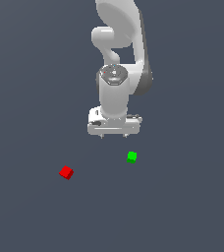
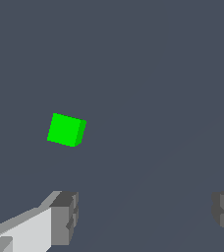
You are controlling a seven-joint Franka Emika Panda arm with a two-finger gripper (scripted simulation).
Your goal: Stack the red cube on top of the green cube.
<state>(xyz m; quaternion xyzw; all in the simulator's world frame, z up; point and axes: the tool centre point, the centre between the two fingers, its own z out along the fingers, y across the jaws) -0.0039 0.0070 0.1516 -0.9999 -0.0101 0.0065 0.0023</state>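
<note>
On the plain dark grey floor [image 1: 25, 211], whose edges are out of sight, the red cube [image 1: 66, 172] lies toward the exterior view's left, turned at an angle, well apart from everything else. Further right, the gripper [image 1: 113, 136] hangs above the floor with its fingers [image 2: 65, 216] spread wide apart and nothing between them. The green cube [image 1: 131, 157] sits near the gripper, toward the exterior view's right. In the wrist view only a sliver of the red cube shows at the frame's edge.
</note>
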